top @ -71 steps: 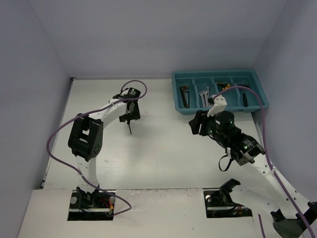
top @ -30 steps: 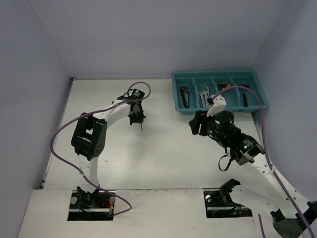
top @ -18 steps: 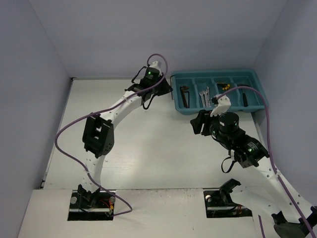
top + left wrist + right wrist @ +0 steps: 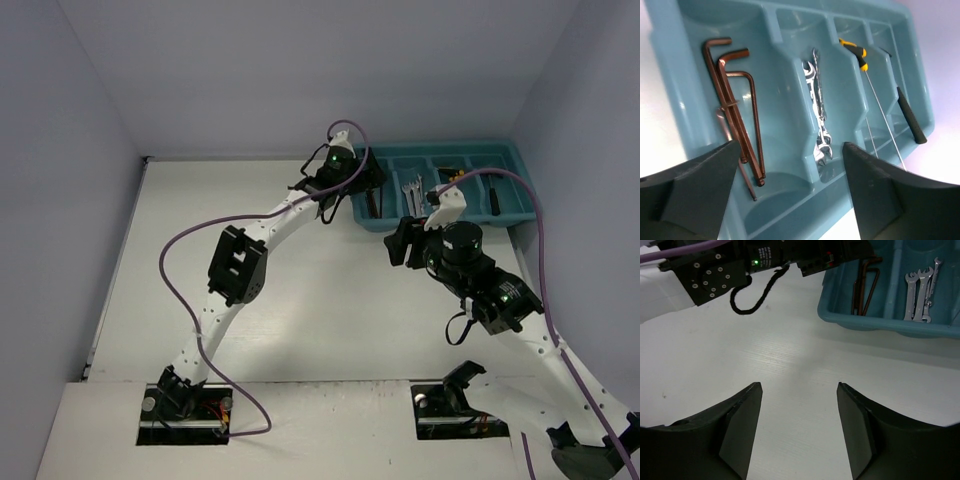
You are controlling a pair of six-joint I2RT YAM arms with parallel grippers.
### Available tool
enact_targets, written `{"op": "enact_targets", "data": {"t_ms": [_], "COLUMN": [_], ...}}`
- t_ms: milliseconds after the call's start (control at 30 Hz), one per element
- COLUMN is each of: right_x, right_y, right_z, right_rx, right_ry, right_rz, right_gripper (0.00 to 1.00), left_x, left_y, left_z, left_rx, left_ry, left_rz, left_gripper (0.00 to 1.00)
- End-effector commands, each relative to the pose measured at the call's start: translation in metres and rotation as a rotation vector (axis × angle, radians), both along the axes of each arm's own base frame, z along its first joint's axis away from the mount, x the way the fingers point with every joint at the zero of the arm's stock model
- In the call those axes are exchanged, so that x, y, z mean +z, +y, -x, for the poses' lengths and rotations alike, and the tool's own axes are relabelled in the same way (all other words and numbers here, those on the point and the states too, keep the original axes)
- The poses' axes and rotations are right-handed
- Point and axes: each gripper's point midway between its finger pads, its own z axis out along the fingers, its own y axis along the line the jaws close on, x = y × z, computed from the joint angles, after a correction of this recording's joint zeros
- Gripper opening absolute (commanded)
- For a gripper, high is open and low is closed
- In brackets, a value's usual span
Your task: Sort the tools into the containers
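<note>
The teal tray point(image 4: 450, 147) sits at the table's far right. My left gripper point(image 4: 791, 145) hangs open over its leftmost compartment, with nothing between the jaws. Below it lie several reddish hex keys point(image 4: 735, 100), one thin and blurred. The second compartment holds silver wrenches point(image 4: 817, 110). The third has a yellow-and-black handled tool point(image 4: 855, 50) with thin shafts, and the fourth a black tool point(image 4: 910, 115). My right gripper point(image 4: 799, 385) is open and empty above bare table, just in front of the tray point(image 4: 865, 322). From above, the left gripper point(image 4: 365, 190) and right gripper point(image 4: 400, 245) are close together.
The left arm's wrist and its purple cable point(image 4: 760, 285) cross the top of the right wrist view. Blue-grey walls enclose the white table point(image 4: 250, 290) at the back and sides. The tray's raised rim point(image 4: 670, 75) stands between table and compartments.
My left arm swung from mid-table to the tray's left end with a thin dark tool, then its jaws opened over the hex-key compartment. The right arm shifted only slightly.
</note>
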Motion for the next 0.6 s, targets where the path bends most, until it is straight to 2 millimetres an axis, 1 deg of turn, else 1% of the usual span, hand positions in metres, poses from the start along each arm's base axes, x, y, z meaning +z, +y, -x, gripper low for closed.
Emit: {"op": "enact_targets", "data": {"t_ms": [0, 33, 133, 200, 233, 267, 300, 333, 400, 533, 567], "right_x": [0.038, 0.041, 0.053, 0.062, 0.066, 0.069, 0.072, 0.076, 0.082, 0.093, 0.091], "right_y": [-0.013, -0.018, -0.032, -0.047, -0.052, -0.057, -0.062, -0.07, -0.083, -0.107, -0.11], "right_z": [-0.01, -0.01, -0.007, -0.003, -0.001, 0.0, 0.002, 0.005, 0.013, 0.03, 0.03], "right_rx": [-0.07, -0.087, -0.141, -0.192, -0.21, -0.228, -0.243, -0.271, -0.312, -0.371, -0.38], "right_ry": [-0.119, -0.129, -0.175, -0.212, -0.227, -0.24, -0.252, -0.27, -0.299, -0.364, -0.365], "right_rz": [-0.012, -0.008, -0.01, 0.0, 0.003, 0.007, 0.009, 0.01, 0.008, 0.013, 0.025], "right_gripper": [0.62, 0.65, 0.76, 0.88, 0.95, 0.99, 1.0, 1.0, 1.0, 1.0, 1.0], "left_x": [0.157, 0.161, 0.152, 0.175, 0.175, 0.158, 0.154, 0.155, 0.178, 0.184, 0.183], "left_y": [0.033, 0.041, 0.071, 0.102, 0.117, 0.132, 0.145, 0.164, 0.203, 0.27, 0.277], "left_z": [0.017, 0.023, 0.045, 0.064, 0.072, 0.081, 0.089, 0.101, 0.129, 0.175, 0.177], "left_rx": [0.028, 0.031, 0.036, 0.076, 0.094, 0.1, 0.105, 0.131, 0.192, 0.299, 0.319], "left_ry": [-0.278, -0.286, -0.282, -0.316, -0.316, -0.278, -0.277, -0.277, -0.304, -0.292, -0.283], "left_rz": [0.047, 0.021, -0.126, -0.207, -0.258, -0.327, -0.382, -0.432, -0.475, -0.578, -0.597], "left_gripper": [0.83, 0.83, 0.84, 0.84, 0.84, 0.84, 0.85, 0.85, 0.88, 0.89, 0.9]}}
